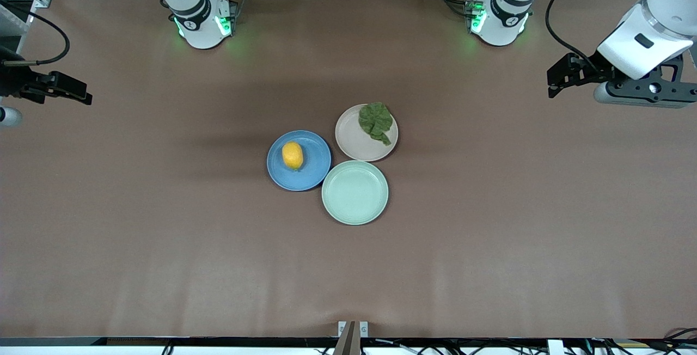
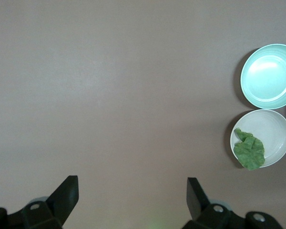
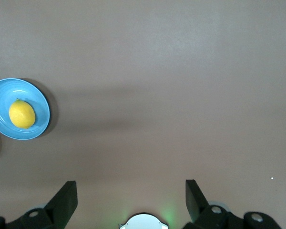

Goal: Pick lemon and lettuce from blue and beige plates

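The lemon (image 1: 292, 155) lies on the blue plate (image 1: 313, 175) at the table's middle; both show in the right wrist view, lemon (image 3: 22, 114) on plate (image 3: 38, 95). The lettuce (image 1: 375, 121) lies on the beige plate (image 1: 354, 140), farther from the front camera; in the left wrist view the leaf (image 2: 249, 150) rests on its plate (image 2: 274, 129). My left gripper (image 1: 554, 81) (image 2: 132, 188) is open and empty, high over the left arm's end of the table. My right gripper (image 1: 81, 95) (image 3: 131, 191) is open and empty over the right arm's end.
An empty mint-green plate (image 1: 355, 192) (image 2: 269, 76) touches the other two plates, nearest the front camera. The arm bases (image 1: 202, 23) (image 1: 498, 20) stand along the table's edge farthest from the front camera. Brown tabletop (image 1: 163, 235) surrounds the plates.
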